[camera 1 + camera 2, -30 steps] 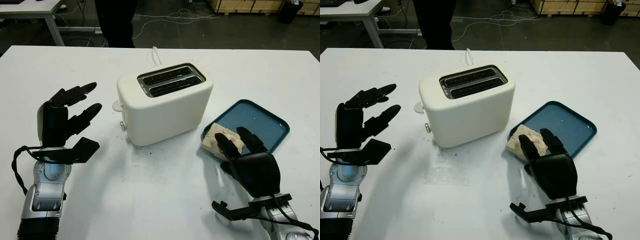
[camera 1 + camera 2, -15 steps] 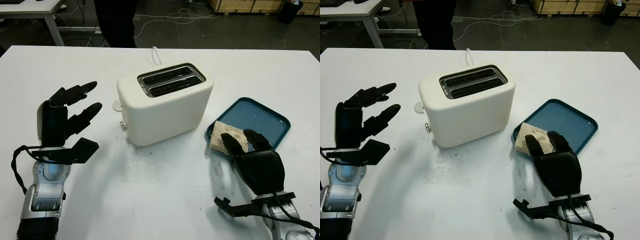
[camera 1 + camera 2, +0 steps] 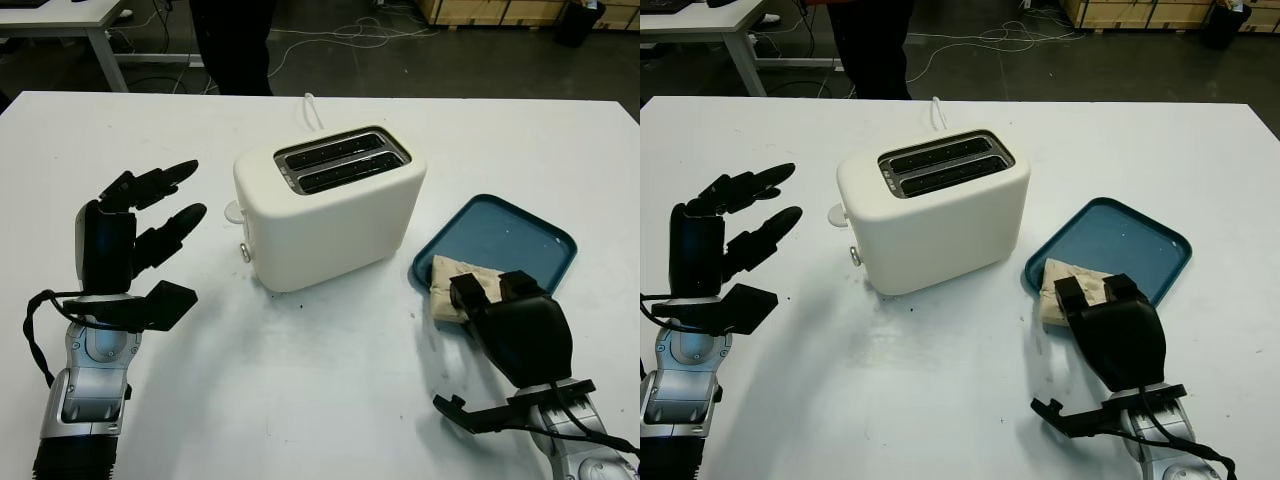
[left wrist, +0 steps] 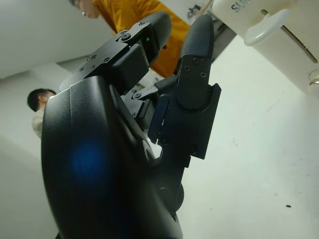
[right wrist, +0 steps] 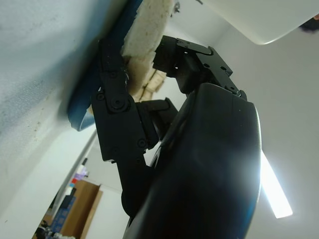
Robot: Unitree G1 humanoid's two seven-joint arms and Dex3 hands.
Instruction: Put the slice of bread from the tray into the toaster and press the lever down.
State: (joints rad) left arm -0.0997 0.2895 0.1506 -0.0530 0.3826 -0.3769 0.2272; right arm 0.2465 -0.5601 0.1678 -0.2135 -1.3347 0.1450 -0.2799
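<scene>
the right robot hand (image 3: 495, 300) has its fingers curled around the slice of bread (image 3: 450, 285), which sits at the near corner of the blue tray (image 3: 520, 235) on the white bench (image 3: 330, 390). the left robot hand (image 3: 135, 230) hangs open above the bench, beside the cream toaster (image 3: 330, 205).

This looks like a robot lab or a big workshop. A plain white table (image 3: 300, 400) stands on a dark, bare floor (image 3: 400, 60). Loose cables (image 3: 350, 35) lie across that floor. Wooden crates (image 3: 500, 10) sit at the back. Another table (image 3: 70, 25) stands in the far corner, and a person (image 3: 232, 45) stands nearby.
</scene>
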